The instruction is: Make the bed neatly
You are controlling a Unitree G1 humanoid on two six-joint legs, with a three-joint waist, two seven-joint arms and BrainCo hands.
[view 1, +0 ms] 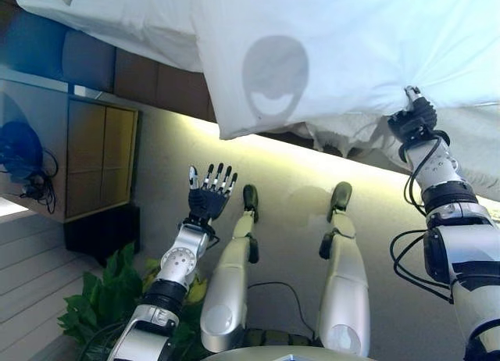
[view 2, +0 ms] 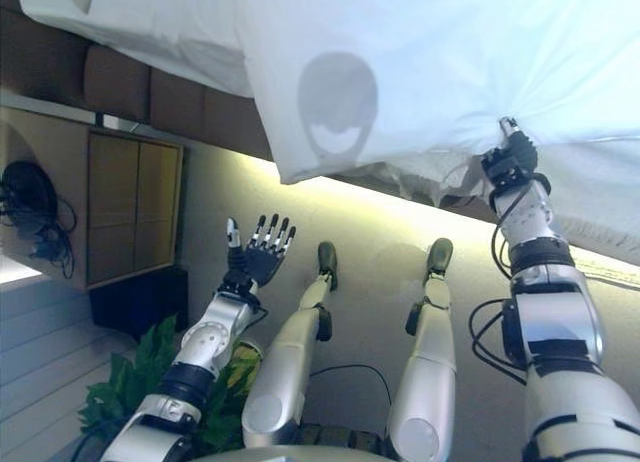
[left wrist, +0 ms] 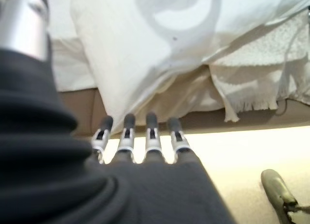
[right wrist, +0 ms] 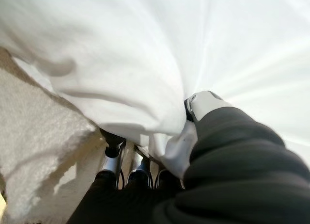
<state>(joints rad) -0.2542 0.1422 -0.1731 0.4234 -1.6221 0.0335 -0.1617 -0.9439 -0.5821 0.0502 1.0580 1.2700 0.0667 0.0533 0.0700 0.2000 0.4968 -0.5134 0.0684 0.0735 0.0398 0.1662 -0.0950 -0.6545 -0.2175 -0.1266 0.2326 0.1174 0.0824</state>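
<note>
A white duvet (view 1: 336, 48) lies over the bed, its edge hanging over the bed's near side, with my head's grey shadow on it. My right hand (view 1: 414, 115) is shut on the duvet's edge; in the right wrist view its fingers (right wrist: 114, 153) and thumb (right wrist: 203, 102) pinch the cloth (right wrist: 145, 78). A white fringed blanket (left wrist: 252, 83) shows under the duvet. My left hand (view 1: 209, 193) is open, fingers spread, in the air over the floor, short of the bed and apart from the duvet (left wrist: 145, 64).
A wooden bedside cabinet (view 1: 86, 154) stands at the left by the dark brown headboard (view 1: 141, 76). A green plant (view 1: 101, 298) is at the lower left. The beige floor (view 1: 289, 181) runs along the bed's side.
</note>
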